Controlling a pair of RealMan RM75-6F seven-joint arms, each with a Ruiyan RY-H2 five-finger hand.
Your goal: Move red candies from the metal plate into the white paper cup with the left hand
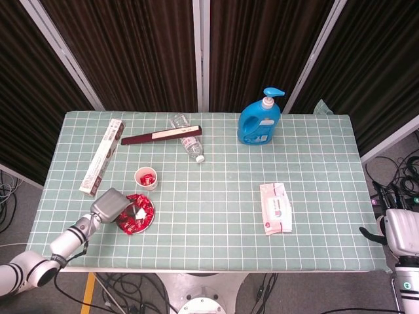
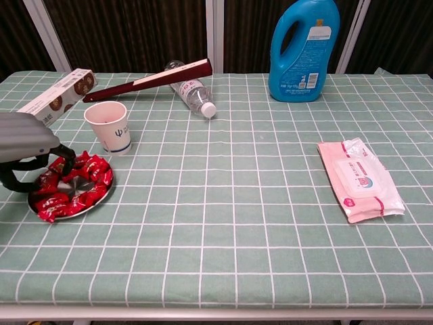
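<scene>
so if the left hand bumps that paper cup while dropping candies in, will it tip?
Probably, easily. The white paper cup is thin paper, taller than its narrow base, so likely light. Only a few red candies sit inside as ballast. It may slide on the tablecloth first.

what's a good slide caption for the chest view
Left hand over the metal plate of red candies, beside the white paper cup.
</scene>
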